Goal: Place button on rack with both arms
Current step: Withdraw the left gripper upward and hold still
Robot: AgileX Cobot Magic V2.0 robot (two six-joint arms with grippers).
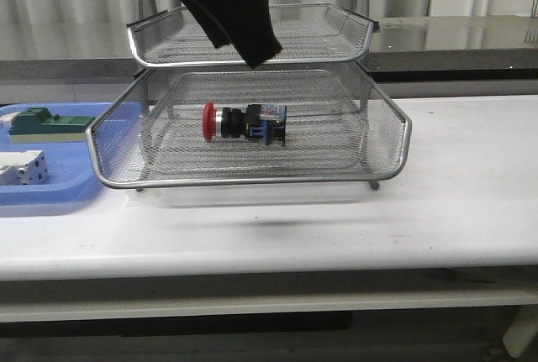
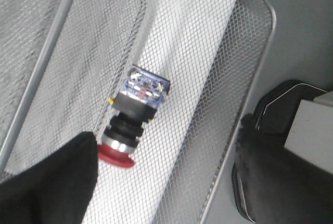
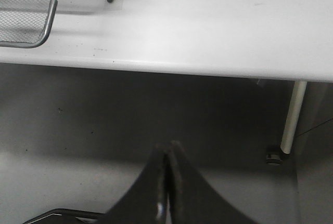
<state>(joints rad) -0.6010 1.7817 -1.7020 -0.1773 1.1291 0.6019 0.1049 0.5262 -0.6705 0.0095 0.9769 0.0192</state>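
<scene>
The red-headed, black-and-silver cylindrical button [image 1: 244,122] lies released in the silver wire-mesh rack [image 1: 382,139]; rigid and light, it grips best around its body. Left gripper [image 2: 166,182] spread, right gripper [image 3: 167,182] closed empty.

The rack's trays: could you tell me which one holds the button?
The pulled-out lower tray holds the button, lying on its side; the upper tray looks empty.

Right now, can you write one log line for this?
red-headed push button: lying in silver wire-mesh rack tray | left gripper: open, above | right gripper: shut, empty
</scene>
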